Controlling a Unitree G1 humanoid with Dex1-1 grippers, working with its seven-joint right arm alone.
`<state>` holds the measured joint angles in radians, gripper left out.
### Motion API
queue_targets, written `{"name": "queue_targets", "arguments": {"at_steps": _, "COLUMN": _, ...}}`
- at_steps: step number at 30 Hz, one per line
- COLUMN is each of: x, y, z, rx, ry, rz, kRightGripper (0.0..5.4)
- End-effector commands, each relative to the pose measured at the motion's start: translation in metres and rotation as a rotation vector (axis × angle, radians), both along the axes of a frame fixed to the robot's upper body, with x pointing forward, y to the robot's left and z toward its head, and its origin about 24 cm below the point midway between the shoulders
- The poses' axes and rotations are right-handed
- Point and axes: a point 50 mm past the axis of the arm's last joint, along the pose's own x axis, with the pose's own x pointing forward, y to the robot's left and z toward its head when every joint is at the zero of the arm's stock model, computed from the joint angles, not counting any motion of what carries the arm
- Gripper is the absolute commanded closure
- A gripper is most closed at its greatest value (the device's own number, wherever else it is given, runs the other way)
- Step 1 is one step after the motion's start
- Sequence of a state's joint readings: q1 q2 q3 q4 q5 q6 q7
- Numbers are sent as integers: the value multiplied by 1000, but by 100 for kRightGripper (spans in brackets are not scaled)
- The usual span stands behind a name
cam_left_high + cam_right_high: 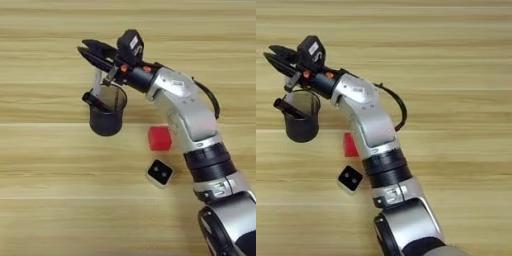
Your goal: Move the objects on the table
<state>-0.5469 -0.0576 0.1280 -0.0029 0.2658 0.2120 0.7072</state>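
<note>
Silver forearm (192, 117) reaches up-left across the desk (50, 200); its claw (90, 51) hovers above the cup (106, 116), fingers closed on a thin white pen. Marker (95, 101) and pen (97, 80) stand in the cup; cube (160, 138) lies right of it

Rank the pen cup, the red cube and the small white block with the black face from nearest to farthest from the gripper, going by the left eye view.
From the right gripper:
1. Pen cup, just below it.
2. Red cube, lower right, beside the forearm.
3. White block, below the cube, farthest.
</note>
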Motion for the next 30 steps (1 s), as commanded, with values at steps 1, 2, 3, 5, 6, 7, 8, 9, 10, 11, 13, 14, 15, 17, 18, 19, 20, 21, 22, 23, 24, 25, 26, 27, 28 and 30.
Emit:
{"name": "queue_targets", "arguments": {"at_steps": 1, "x": -4, "y": -9, "z": 53, "rx": 83, "ry": -168, "rz": 17, "kRightGripper": 474}}
{"name": "queue_targets", "arguments": {"at_steps": 2, "x": -3, "y": -14, "z": 58, "rx": 98, "ry": -174, "rz": 13, "kRightGripper": 474}}
{"name": "queue_targets", "arguments": {"at_steps": 3, "x": -2, "y": -20, "z": 62, "rx": 111, "ry": -177, "rz": 6, "kRightGripper": 474}}
{"name": "queue_targets", "arguments": {"at_steps": 5, "x": 0, "y": -29, "z": 66, "rx": 126, "ry": -178, "rz": -12, "kRightGripper": 474}}
{"name": "queue_targets", "arguments": {"at_steps": 6, "x": 0, "y": -32, "z": 67, "rx": 130, "ry": -178, "rz": -18, "kRightGripper": 474}}
{"name": "queue_targets", "arguments": {"at_steps": 7, "x": 0, "y": -35, "z": 68, "rx": 135, "ry": -179, "rz": -23, "kRightGripper": 474}}
{"name": "queue_targets", "arguments": {"at_steps": 8, "x": 0, "y": -39, "z": 70, "rx": 145, "ry": -184, "rz": -30, "kRightGripper": 474}}
{"name": "queue_targets", "arguments": {"at_steps": 9, "x": 0, "y": -42, "z": 72, "rx": 153, "ry": -188, "rz": -35, "kRightGripper": 474}}
{"name": "queue_targets", "arguments": {"at_steps": 10, "x": 0, "y": -47, "z": 74, "rx": 160, "ry": -192, "rz": -42, "kRightGripper": 474}}
{"name": "queue_targets", "arguments": {"at_steps": 11, "x": 0, "y": -51, "z": 76, "rx": 166, "ry": -198, "rz": -50, "kRightGripper": 474}}
{"name": "queue_targets", "arguments": {"at_steps": 13, "x": 0, "y": -60, "z": 81, "rx": 179, "ry": -204, "rz": -66, "kRightGripper": 474}}
{"name": "queue_targets", "arguments": {"at_steps": 14, "x": 1, "y": -63, "z": 83, "rx": 184, "ry": -206, "rz": -74, "kRightGripper": 474}}
{"name": "queue_targets", "arguments": {"at_steps": 15, "x": 1, "y": -70, "z": 85, "rx": 185, "ry": -213, "rz": -93, "kRightGripper": 474}}
{"name": "queue_targets", "arguments": {"at_steps": 17, "x": 3, "y": -80, "z": 89, "rx": 178, "ry": -228, "rz": -129, "kRightGripper": 474}}
{"name": "queue_targets", "arguments": {"at_steps": 18, "x": 3, "y": -84, "z": 90, "rx": 172, "ry": -232, "rz": -142, "kRightGripper": 474}}
{"name": "queue_targets", "arguments": {"at_steps": 19, "x": 4, "y": -87, "z": 90, "rx": 166, "ry": -236, "rz": -154, "kRightGripper": 474}}
{"name": "queue_targets", "arguments": {"at_steps": 20, "x": 4, "y": -91, "z": 91, "rx": 160, "ry": -238, "rz": -165, "kRightGripper": 474}}
{"name": "queue_targets", "arguments": {"at_steps": 21, "x": 5, "y": -95, "z": 92, "rx": 155, "ry": -242, "rz": -177, "kRightGripper": 474}}
{"name": "queue_targets", "arguments": {"at_steps": 22, "x": 5, "y": -102, "z": 93, "rx": 138, "ry": -254, "rz": -194, "kRightGripper": 474}}
{"name": "queue_targets", "arguments": {"at_steps": 23, "x": 5, "y": -107, "z": 93, "rx": 123, "ry": -264, "rz": -203, "kRightGripper": 474}}
{"name": "queue_targets", "arguments": {"at_steps": 24, "x": 5, "y": -113, "z": 94, "rx": 108, "ry": -274, "rz": -207, "kRightGripper": 474}}
{"name": "queue_targets", "arguments": {"at_steps": 25, "x": 4, "y": -117, "z": 93, "rx": 89, "ry": -283, "rz": -207, "kRightGripper": 474}}
{"name": "queue_targets", "arguments": {"at_steps": 26, "x": 4, "y": -120, "z": 93, "rx": 71, "ry": -289, "rz": -204, "kRightGripper": 474}}
{"name": "queue_targets", "arguments": {"at_steps": 27, "x": 4, "y": -123, "z": 92, "rx": 51, "ry": -293, "rz": -202, "kRightGripper": 474}}
{"name": "queue_targets", "arguments": {"at_steps": 28, "x": 4, "y": -125, "z": 90, "rx": 31, "ry": -294, "rz": -198, "kRightGripper": 474}}
{"name": "queue_targets", "arguments": {"at_steps": 30, "x": 6, "y": -131, "z": 86, "rx": -17, "ry": -301, "rz": -201, "kRightGripper": 474}}
